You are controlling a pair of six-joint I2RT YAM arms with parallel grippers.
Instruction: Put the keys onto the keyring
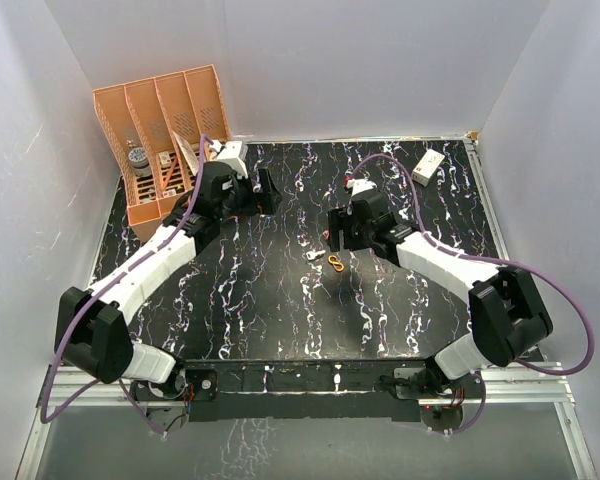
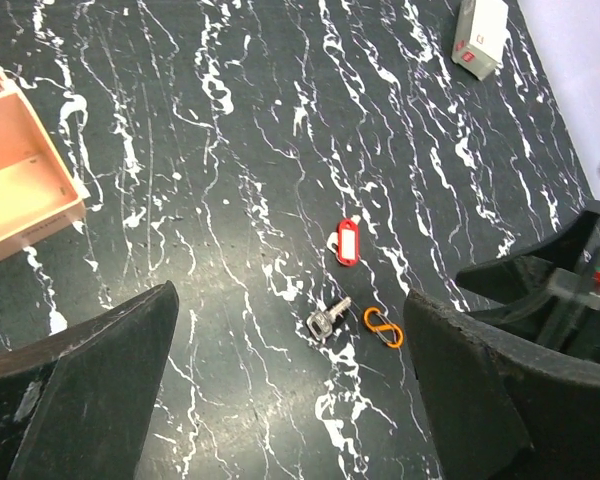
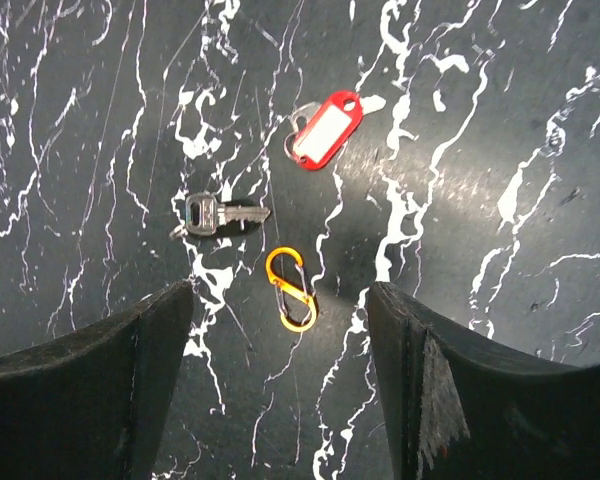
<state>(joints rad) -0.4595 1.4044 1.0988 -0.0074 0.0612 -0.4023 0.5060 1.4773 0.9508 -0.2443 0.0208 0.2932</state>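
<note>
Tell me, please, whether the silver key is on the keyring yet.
Off. The silver key lies flat on the table beside the keyring, with a gap between them.

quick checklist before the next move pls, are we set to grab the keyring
1. Right tool open and empty: ok.
2. Right tool lined up, with the keyring between its fingers in the wrist view: ok.
3. Keyring lying apart from the silver key and the red key: ok.
4. Left tool open and empty: ok.
5. Keyring gate free to open: cannot tell.
6. Keys on keyring: not ok, both loose.
</note>
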